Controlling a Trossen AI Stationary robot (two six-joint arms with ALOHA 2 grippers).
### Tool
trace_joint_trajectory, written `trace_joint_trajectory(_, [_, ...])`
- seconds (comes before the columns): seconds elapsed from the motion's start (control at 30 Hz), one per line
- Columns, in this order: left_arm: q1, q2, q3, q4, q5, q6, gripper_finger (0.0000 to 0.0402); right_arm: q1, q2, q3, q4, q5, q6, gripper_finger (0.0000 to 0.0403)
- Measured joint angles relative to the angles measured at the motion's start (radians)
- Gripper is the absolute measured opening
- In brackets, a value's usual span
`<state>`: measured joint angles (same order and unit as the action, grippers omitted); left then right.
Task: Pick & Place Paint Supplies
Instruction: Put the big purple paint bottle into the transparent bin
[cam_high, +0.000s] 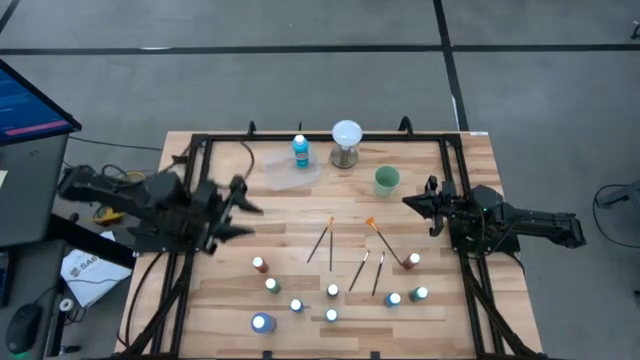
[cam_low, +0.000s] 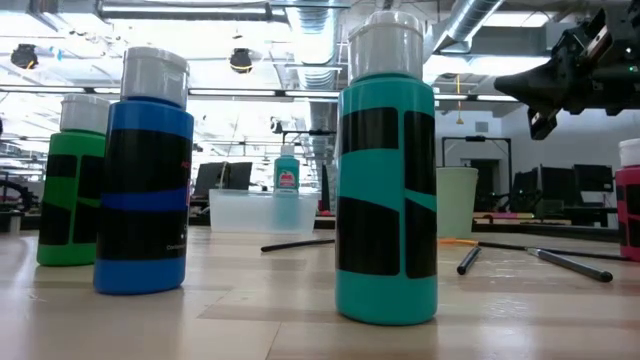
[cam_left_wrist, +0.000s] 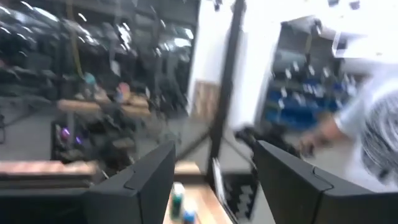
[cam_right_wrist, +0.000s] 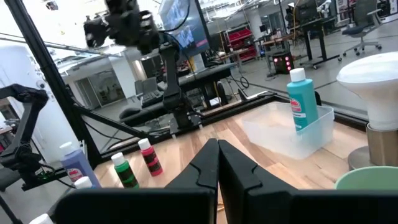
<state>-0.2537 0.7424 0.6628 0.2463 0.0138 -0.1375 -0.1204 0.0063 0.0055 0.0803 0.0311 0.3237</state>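
Two grippers hang above the table, neither holding anything. Left gripper (cam_high: 243, 208) stands with fingers spread apart; right gripper (cam_high: 408, 203) is closed tight. Between them, nearer the table's front, lie the bottles (cam_high: 272, 285) and brushes (cam_high: 320, 243). One teal bottle (cam_high: 300, 151) stands in the clear tray (cam_high: 291, 173) beyond the left gripper.

2 black, angular jointed arms (cam_high: 150, 205), each with 2 flat, dark, wedge-shaped fingers (cam_right_wrist: 205, 168).

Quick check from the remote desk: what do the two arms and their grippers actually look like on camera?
Both arms are black with jointed, boxy links. The left gripper and right gripper each end in two dark, flat, angular fingers. No markings are legible.
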Motion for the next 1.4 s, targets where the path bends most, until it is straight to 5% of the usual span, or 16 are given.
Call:
trace_joint_trajectory(0.2, [-0.209,0.094,-0.001,-0.053,-0.095,0.118,0.0218,0.000,0.000,0.000,0.003,0.000,0.000,0.0000])
trace_joint_trajectory(0.57, [-0.443,0.311,-0.001,-0.065,-0.095,0.111,0.0235,0.000,0.000,0.000,0.000,0.000,0.000,0.0000])
trace_joint_trajectory(1.4, [-0.518,0.546,0.000,-0.050,-0.096,0.028,0.0237,0.000,0.000,0.000,-0.032,0.000,0.000,0.0000])
